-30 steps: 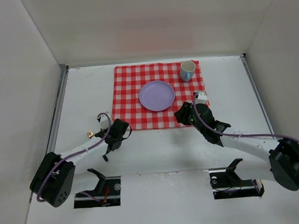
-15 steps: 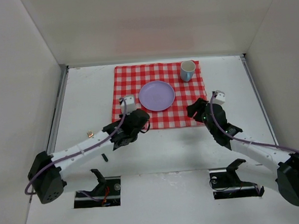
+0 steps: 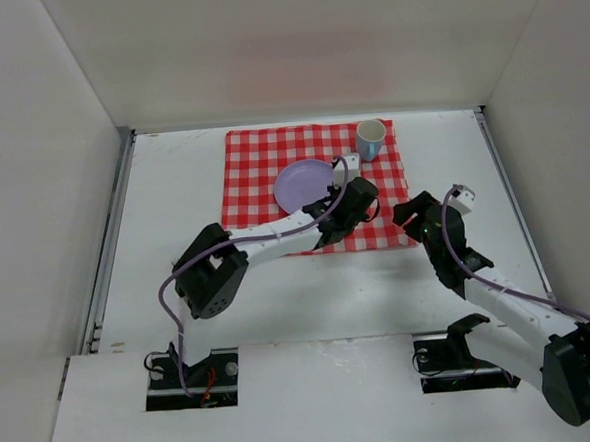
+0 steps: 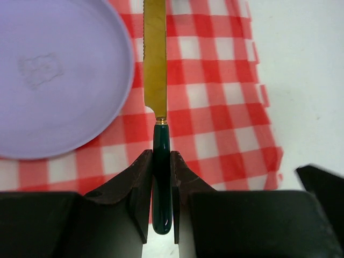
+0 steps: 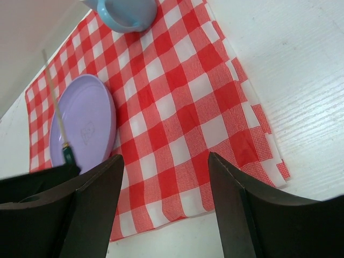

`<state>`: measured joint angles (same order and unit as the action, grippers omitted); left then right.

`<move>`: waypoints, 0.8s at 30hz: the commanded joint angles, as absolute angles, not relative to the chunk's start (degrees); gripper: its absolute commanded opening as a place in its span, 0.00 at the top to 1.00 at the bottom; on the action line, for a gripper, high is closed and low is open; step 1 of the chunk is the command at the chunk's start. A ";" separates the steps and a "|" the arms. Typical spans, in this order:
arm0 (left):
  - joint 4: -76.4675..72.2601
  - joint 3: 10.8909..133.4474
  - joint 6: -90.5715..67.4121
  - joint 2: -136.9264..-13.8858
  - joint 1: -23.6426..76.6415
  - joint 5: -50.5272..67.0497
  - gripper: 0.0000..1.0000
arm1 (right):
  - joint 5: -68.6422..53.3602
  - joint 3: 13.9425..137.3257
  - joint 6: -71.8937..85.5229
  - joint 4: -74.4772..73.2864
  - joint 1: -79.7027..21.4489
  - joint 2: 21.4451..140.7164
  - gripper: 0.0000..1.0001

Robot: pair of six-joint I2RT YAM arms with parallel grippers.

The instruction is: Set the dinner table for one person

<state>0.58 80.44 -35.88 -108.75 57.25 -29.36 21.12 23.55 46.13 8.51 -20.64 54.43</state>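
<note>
The left wrist view gives what the overhead cannot: the left gripper (image 4: 161,180) is clamped on the dark green handle of a gold-bladed knife (image 4: 155,59). The blade points away along the right rim of the round lilac plate (image 4: 54,80). From above, the gripper's body covers the knife altogether.

Half a second ago that gripper sat at the near left corner of the red-and-white checked cloth (image 3: 256,158); now it reaches across to the plate's right side. The right gripper (image 5: 164,158) has pulled back off the cloth's right edge, fingers spread, nothing between them.

A pale blue cup (image 3: 371,138) stands at the cloth's far right corner. The dinner table (image 3: 163,199), a wide matte white rectangular top with metal side rails, lies under everything, with the cloth at its far middle.
</note>
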 commanded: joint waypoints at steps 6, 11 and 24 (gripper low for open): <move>-0.62 92.28 -36.91 -119.70 55.33 -26.02 0.96 | 20.13 22.68 47.11 9.84 -19.90 51.16 0.30; 0.79 97.11 -36.91 -124.53 54.18 -25.75 0.95 | 19.52 22.59 47.29 10.28 -19.90 51.85 0.30; 3.69 102.04 -42.27 -131.31 53.48 -24.87 0.93 | 17.93 22.68 47.29 10.46 -19.90 51.68 0.30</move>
